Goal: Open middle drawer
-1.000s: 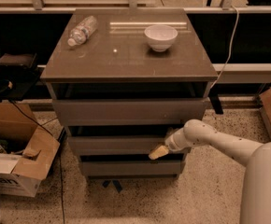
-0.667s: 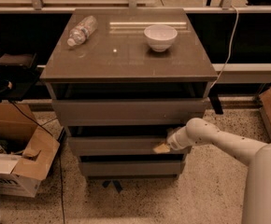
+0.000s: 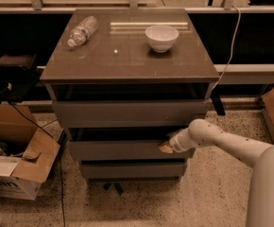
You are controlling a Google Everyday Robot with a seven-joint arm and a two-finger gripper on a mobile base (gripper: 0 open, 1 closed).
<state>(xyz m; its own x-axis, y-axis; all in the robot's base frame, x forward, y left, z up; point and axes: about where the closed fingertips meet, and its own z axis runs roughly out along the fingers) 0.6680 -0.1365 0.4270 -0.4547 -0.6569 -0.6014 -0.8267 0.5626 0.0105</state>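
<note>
In the middle of the cabinet (image 3: 127,65) sits the middle drawer (image 3: 115,151), with a bigger drawer (image 3: 127,112) above it and a smaller drawer (image 3: 130,169) below it. Its front is a flat, smooth, grey-brown board with no handle. It is long from side to side, and its front faces out toward the camera. A dark strip shows just above its top edge.

The gripper (image 3: 166,148) has a tan tip. It is at the right end of the drawer's top edge. The smooth, round, white arm (image 3: 222,143) comes in from the right of the cabinet. I cannot tell if the gripper is holding on or let go.

On top of the cabinet are a round white bowl (image 3: 161,37) and a clear plastic bottle (image 3: 82,30) lying on its side. Left of the cabinet is an open cardboard box (image 3: 23,169).
</note>
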